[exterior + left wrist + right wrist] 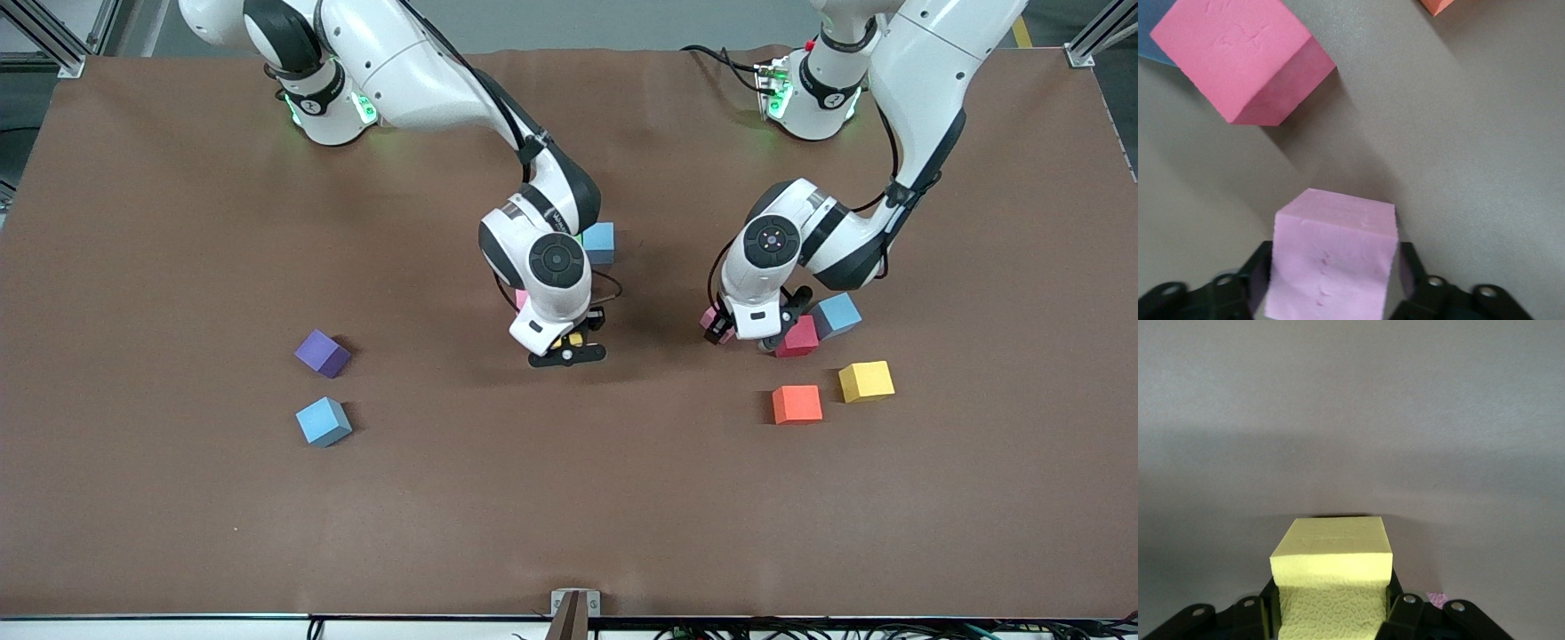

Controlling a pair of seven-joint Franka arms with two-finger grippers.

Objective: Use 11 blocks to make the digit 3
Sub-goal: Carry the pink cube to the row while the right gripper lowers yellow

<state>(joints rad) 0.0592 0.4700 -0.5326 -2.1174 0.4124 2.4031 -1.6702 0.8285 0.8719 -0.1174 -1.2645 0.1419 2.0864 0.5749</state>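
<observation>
My left gripper (722,327) is low at the table, and its fingers (1251,283) are closing around a light pink block (1331,267). A red block (797,338) and a blue block (837,316) lie right beside it; in the left wrist view the red block (1245,57) shows close ahead. My right gripper (569,342) is over the middle of the table, shut on a pale yellow block (1331,577). A blue block (600,242) and a pink block (521,298) peek out from under the right arm. No digit 3 shape shows.
An orange block (797,404) and a yellow block (866,380) lie nearer the front camera than the left gripper. Toward the right arm's end lie a purple block (322,353) and a light blue block (324,421). The brown table (569,516) stretches wide below.
</observation>
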